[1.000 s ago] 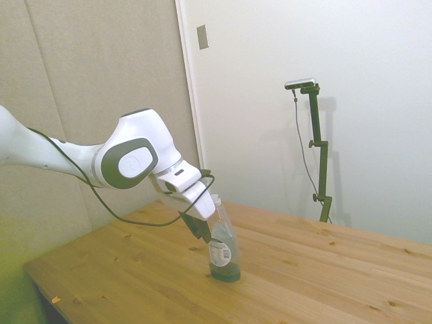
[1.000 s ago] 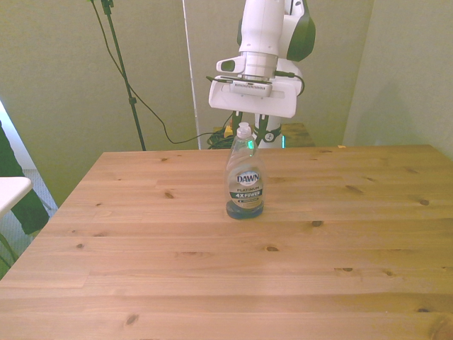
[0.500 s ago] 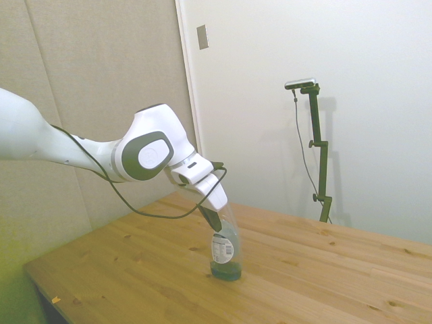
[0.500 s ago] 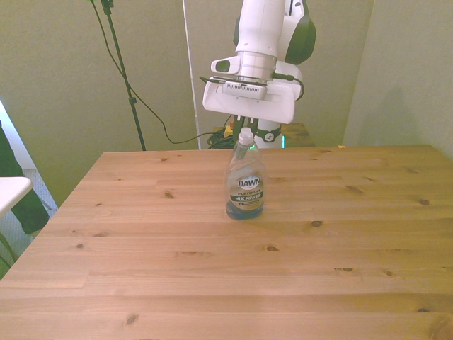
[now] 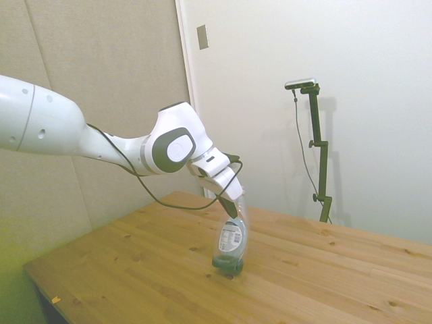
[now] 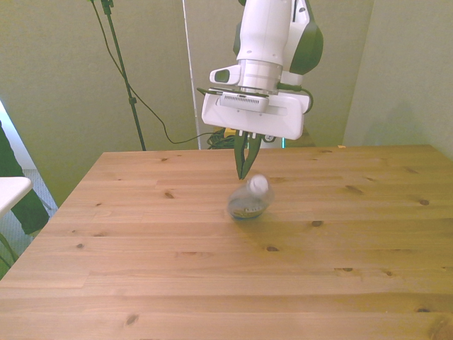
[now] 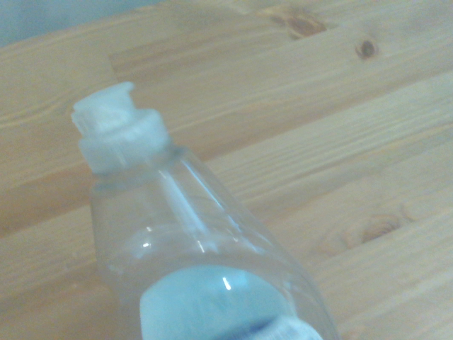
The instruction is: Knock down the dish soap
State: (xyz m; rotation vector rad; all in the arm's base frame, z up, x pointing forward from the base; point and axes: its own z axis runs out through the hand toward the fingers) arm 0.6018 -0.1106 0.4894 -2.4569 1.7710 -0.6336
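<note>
The jaws (image 6: 243, 164) are pressed together into one dark point aimed down at the surface (image 6: 141, 241), just behind and above the cap of the dish soap (image 6: 248, 200). In the side view the jaws (image 5: 234, 209) sit at the bottle's neck, though actual contact cannot be made out.

The dish soap (image 5: 231, 241) is tilted, its top leaning away from the arm while its base rests on the wood near the middle of the surface (image 5: 135, 270). In the front view it is blurred, the white cap tipped toward the camera and toward the front view's right. The wrist view shows the dish soap (image 7: 191, 248) close up: clear plastic walls, a white cap (image 7: 117, 131) on the tapering neck, and a pale blue label on the body, leaving the upper part see-through.
</note>
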